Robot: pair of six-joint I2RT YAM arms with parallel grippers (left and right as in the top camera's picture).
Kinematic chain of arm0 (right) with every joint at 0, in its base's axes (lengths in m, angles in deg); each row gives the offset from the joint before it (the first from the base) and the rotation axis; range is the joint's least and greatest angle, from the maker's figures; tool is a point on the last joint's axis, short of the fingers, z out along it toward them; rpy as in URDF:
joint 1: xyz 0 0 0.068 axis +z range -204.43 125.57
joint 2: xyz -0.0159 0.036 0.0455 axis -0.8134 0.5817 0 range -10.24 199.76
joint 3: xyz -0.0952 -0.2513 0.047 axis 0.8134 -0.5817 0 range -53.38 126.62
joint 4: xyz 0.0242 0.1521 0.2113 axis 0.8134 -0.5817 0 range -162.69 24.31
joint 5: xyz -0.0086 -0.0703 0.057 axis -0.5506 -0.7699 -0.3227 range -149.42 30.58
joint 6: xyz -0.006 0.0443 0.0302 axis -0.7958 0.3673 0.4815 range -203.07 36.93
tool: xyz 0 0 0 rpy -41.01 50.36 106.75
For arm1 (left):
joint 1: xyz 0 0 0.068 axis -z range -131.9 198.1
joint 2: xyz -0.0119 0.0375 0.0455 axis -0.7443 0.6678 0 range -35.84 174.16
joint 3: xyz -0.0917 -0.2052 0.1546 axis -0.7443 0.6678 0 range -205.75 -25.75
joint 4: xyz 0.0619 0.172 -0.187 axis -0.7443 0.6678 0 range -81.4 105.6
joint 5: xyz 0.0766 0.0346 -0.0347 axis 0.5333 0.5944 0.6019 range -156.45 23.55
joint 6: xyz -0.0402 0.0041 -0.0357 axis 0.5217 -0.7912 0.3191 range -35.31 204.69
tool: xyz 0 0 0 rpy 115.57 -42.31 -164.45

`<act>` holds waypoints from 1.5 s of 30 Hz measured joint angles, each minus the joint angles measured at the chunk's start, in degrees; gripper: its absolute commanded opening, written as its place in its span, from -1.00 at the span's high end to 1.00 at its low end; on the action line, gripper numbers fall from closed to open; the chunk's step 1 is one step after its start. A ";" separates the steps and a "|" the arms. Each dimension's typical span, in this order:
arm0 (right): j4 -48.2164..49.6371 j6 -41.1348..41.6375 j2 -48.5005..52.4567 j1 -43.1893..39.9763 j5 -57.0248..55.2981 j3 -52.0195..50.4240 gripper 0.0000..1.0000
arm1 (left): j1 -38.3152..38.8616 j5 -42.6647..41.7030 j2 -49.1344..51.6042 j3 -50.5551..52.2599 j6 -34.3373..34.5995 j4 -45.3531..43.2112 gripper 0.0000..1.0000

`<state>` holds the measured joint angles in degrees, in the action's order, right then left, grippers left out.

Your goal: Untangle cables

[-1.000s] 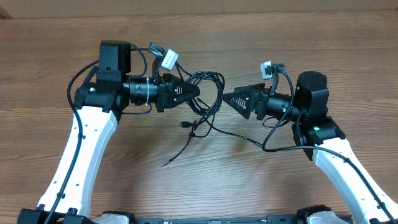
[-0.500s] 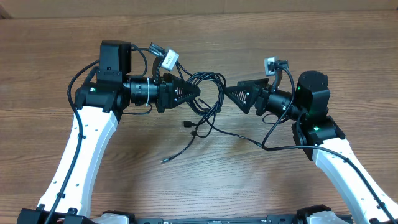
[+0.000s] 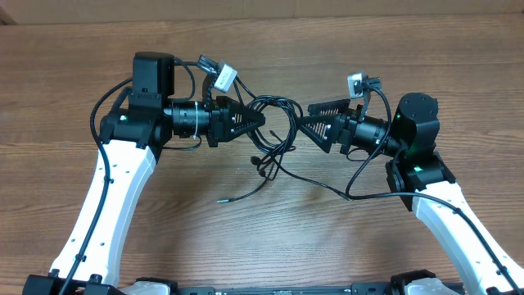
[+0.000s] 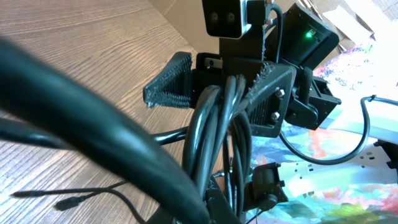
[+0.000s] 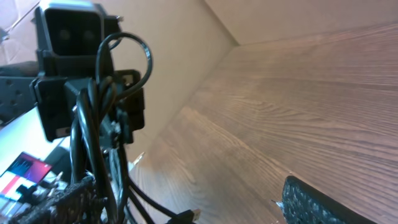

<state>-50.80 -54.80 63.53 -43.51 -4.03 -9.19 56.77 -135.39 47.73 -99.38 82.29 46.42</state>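
Observation:
The cables (image 3: 277,123) form a black tangle of loops hanging between the two grippers above the table. My left gripper (image 3: 255,120) is shut on the tangle's left side; in the left wrist view the bundle (image 4: 219,124) rises straight up from its jaws. My right gripper (image 3: 303,120) is open, its fingers (image 3: 321,106) spread at the right edge of the loops. In the right wrist view the cables (image 5: 93,130) run beside the left finger (image 5: 59,208), with the right gripper (image 5: 186,196) holding nothing. A small plug (image 5: 189,214) dangles below.
Loose cable ends hang above the wooden table (image 3: 164,221): one tip (image 3: 219,199) at front left, a plug (image 3: 256,161) under the tangle, and a strand (image 3: 323,182) running toward the right arm. Each arm's own thicker wires loop near its wrist camera (image 3: 219,76).
My right gripper has moved slightly up at the edge of the loops. The loose cable tip above the table has been drawn up toward the tangle. The left gripper stays put.

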 measured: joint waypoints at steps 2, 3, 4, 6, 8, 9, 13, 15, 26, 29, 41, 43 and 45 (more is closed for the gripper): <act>0.09 0.00 0.00 0.00 0.92 0.00 -0.76 | 0.00 -0.02 0.00 0.00 0.57 -0.07 0.92; 0.11 0.02 0.00 0.00 1.46 0.00 -0.76 | 0.00 -0.02 0.00 0.00 0.70 -0.13 0.92; 0.22 0.02 0.00 0.00 1.88 0.00 -0.76 | 0.00 -0.02 0.00 0.00 0.79 -0.13 0.92; 0.50 0.02 0.00 0.00 2.73 0.00 -0.75 | 0.00 -0.02 0.00 0.00 0.81 -0.13 0.92; 0.57 0.04 0.00 0.00 3.32 0.00 -0.75 | 0.00 0.00 0.00 0.00 1.01 -0.11 0.91; 0.76 0.02 0.00 0.00 3.58 0.00 -0.75 | 0.00 0.20 0.00 0.00 1.27 -0.13 0.92; 2.12 0.04 0.00 0.00 4.81 0.00 -0.76 | 0.22 0.76 0.00 0.00 2.71 -0.13 0.92; 2.40 -0.02 0.00 0.00 5.25 0.00 -0.76 | 0.74 1.11 0.00 0.00 2.97 -0.15 0.92; 2.08 0.02 0.00 0.00 6.19 0.00 -0.75 | 6.36 5.68 0.00 0.00 5.20 -1.86 0.91; 1.53 0.00 0.00 0.00 5.68 0.00 -0.68 | 6.36 5.86 0.00 0.00 5.46 -1.88 0.92; -5.03 0.24 0.00 0.04 -2.99 0.00 -0.65 | 9.77 6.03 0.00 0.00 5.46 -1.88 0.91; -5.38 0.24 0.00 0.04 -4.04 0.00 -0.67 | 11.85 6.01 0.00 0.00 5.46 -1.88 0.91; -6.23 0.26 0.00 0.04 -5.05 0.00 -0.73 | 13.99 6.01 0.00 0.00 5.46 -1.88 0.92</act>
<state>-57.03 -54.54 63.53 -43.47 -9.08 -9.19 70.76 -129.38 47.73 -99.38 87.76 44.54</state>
